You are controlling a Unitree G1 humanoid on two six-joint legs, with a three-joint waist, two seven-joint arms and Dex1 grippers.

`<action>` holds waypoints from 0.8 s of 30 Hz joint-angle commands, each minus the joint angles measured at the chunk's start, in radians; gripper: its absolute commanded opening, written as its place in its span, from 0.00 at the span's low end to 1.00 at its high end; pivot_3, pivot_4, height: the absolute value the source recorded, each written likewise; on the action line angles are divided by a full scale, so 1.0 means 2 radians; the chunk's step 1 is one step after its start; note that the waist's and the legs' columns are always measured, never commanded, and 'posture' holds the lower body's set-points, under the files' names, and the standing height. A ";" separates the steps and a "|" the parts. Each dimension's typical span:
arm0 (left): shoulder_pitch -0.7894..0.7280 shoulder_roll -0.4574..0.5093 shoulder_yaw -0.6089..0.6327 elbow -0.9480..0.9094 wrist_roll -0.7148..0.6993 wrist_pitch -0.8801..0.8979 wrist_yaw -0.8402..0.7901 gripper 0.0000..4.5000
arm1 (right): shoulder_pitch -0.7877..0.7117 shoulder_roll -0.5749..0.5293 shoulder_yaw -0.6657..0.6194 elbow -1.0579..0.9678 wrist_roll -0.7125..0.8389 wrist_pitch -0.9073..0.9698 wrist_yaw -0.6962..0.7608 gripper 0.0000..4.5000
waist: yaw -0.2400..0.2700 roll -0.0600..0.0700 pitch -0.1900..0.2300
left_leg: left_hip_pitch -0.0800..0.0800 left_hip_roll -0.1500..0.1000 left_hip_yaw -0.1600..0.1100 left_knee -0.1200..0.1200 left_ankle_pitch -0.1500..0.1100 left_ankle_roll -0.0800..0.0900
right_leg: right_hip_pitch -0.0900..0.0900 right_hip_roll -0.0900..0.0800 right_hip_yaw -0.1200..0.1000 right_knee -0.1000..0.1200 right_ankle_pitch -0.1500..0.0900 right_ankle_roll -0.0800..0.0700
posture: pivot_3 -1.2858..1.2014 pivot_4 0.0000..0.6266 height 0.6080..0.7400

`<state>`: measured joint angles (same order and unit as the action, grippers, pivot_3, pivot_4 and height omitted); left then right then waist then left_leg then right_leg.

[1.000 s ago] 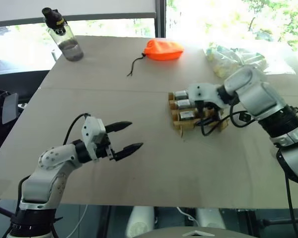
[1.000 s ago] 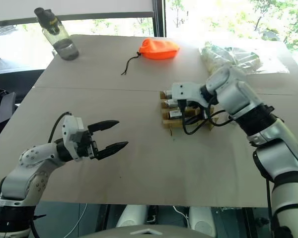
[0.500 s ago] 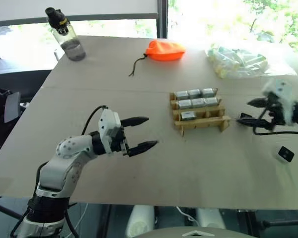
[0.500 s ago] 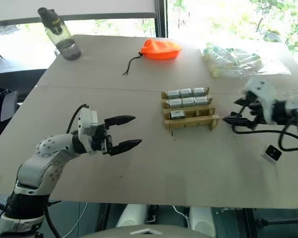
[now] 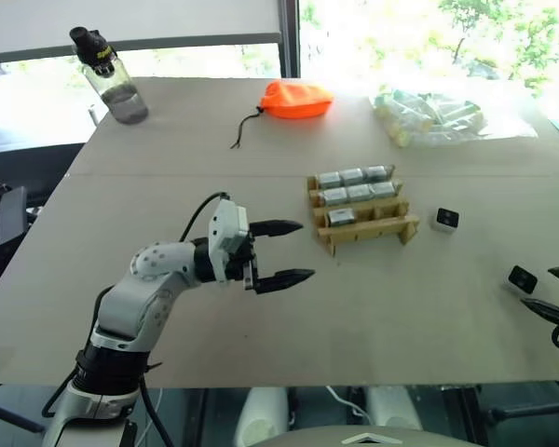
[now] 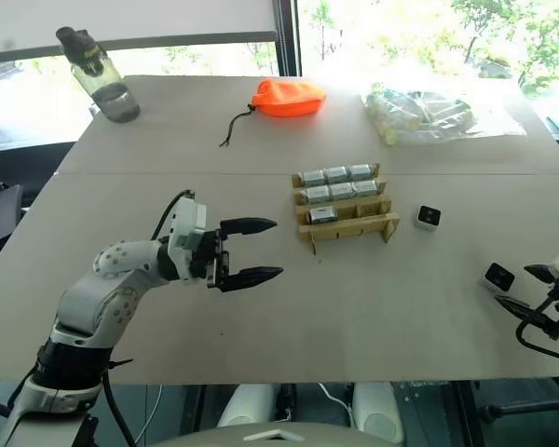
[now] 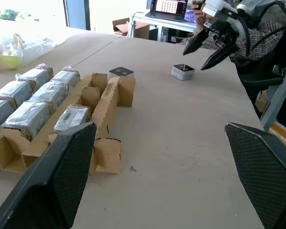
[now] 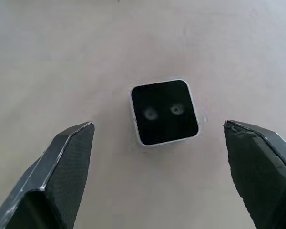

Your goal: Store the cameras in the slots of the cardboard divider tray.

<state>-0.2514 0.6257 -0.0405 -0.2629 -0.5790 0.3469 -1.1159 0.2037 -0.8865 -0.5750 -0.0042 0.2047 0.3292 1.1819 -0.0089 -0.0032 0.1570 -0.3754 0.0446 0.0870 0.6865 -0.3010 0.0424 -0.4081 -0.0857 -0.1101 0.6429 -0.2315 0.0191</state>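
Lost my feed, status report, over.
Left gripper open, empty. Right gripper open over loose silver-white camera. Tan cardboard divider tray holds seven; another camera beside it. Nothing blocking.

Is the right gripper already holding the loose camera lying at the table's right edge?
No: the right gripper is open, with the camera lying untouched on the table between its fingers.

Divider tray (image 5: pixel 368 226) matt brown cardboard; cameras (image 5: pixel 355 193) perhaps film-wrapped; table (image 5: pixel 401 298) matt.
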 commanded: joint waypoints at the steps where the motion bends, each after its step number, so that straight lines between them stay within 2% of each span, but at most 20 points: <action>1: 0.000 0.002 0.006 -0.014 -0.001 -0.003 -0.001 1.00 | -0.023 -0.020 0.024 0.029 0.006 -0.020 0.003 0.95 | 0.001 0.000 0.000 | 0.000 0.000 0.000 0.000 0.000 0.000 | 0.000 0.000 0.000 0.000 0.000 0.000 | 0.52 0.24 0.89; 12: 0.035 0.019 0.011 -0.040 0.014 -0.027 -0.006 1.00 | -0.101 -0.049 0.107 0.113 0.010 -0.039 0.024 0.95 | 0.012 0.000 0.000 | 0.000 0.000 0.000 0.000 0.000 0.000 | 0.000 0.000 -0.001 0.000 0.000 0.000 | 0.52 0.24 0.89; 24: 0.060 0.034 0.019 -0.050 -0.008 -0.067 -0.076 1.00 | -0.095 -0.084 0.128 0.126 0.016 -0.020 0.052 0.95 | 0.012 0.000 0.000 | -0.001 0.001 0.000 0.000 0.000 0.000 | 0.000 0.000 -0.002 0.000 0.000 0.000 | 0.52 0.24 0.89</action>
<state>-0.1340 0.6829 -0.0270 -0.3316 -0.5740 0.2329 -1.2533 0.0109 -1.0293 -0.3073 0.2525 0.2229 0.2855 1.2794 0.0153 -0.0031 0.1571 -0.3777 0.0459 0.0862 0.6871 -0.3010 0.0424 -0.4090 -0.0866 -0.1134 0.6422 -0.2315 0.0191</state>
